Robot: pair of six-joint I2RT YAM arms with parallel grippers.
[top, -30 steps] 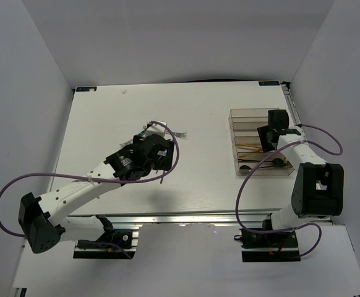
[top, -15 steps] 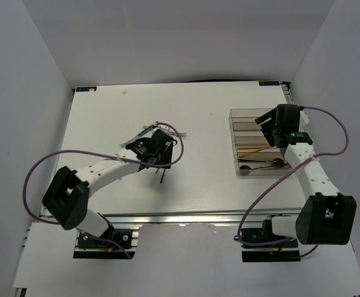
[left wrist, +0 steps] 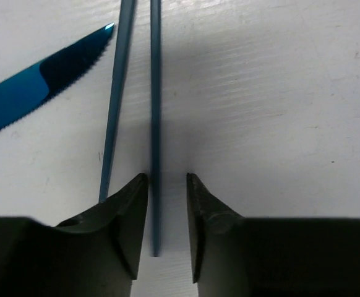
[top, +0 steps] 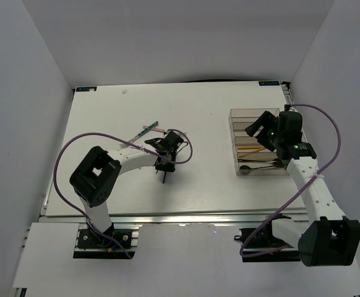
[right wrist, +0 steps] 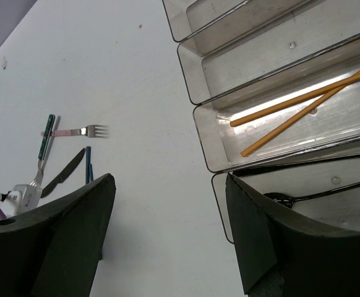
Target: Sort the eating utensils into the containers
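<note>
In the left wrist view, two thin blue sticks lie side by side on the white table. One blue stick (left wrist: 156, 124) runs between the fingers of my left gripper (left wrist: 167, 176). The jaws stand narrow, with a gap still showing on the stick's right side. The other blue stick (left wrist: 115, 105) and a dark blue knife blade (left wrist: 38, 86) lie just left. My right gripper (right wrist: 169, 179) hangs open and empty over the left side of the clear tray (right wrist: 195, 117). The tray holds two brown chopsticks (right wrist: 304, 102) and a black spoon (right wrist: 279, 199) in neighbouring compartments.
A pink-handled fork (right wrist: 84, 131) and a teal-handled piece (right wrist: 45, 139) lie on the table beyond the left gripper (top: 163, 163). The tray (top: 232, 112) stands at the table's right side, and its far compartments hold nothing.
The left arm has lowered onto the blue sticks, and its jaws have narrowed around one. The right arm has swung up and left over the tray, jaws slightly wider.
</note>
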